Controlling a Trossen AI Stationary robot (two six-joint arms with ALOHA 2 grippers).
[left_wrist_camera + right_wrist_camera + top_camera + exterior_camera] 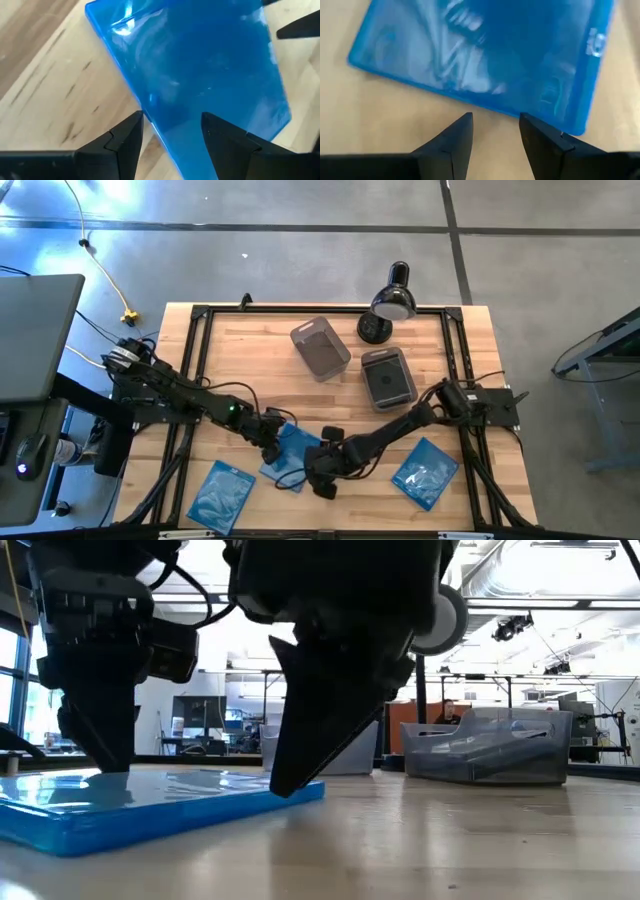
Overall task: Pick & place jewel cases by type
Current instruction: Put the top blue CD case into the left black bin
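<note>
Both your claws work the glossy blue rectangular plastic case [293, 448] near the desk's [250, 360] front edge. The left claw [172, 131] is spread astride its edge; the right claw [496, 127], also spread, probably braces it.

Three blue cases are counted on the table: one at the front left [220, 496], one in the middle under the two grippers [293, 448], and one at the front right [425, 472]. Two grey tubs are seen towards the back, one tilted [320, 347] and one holding a dark squarish case [388, 377], and a single black lamp [389, 304] is found beside them. Two arms are counted, each with one gripper, the left [270, 448] and the right [322, 476].
</note>
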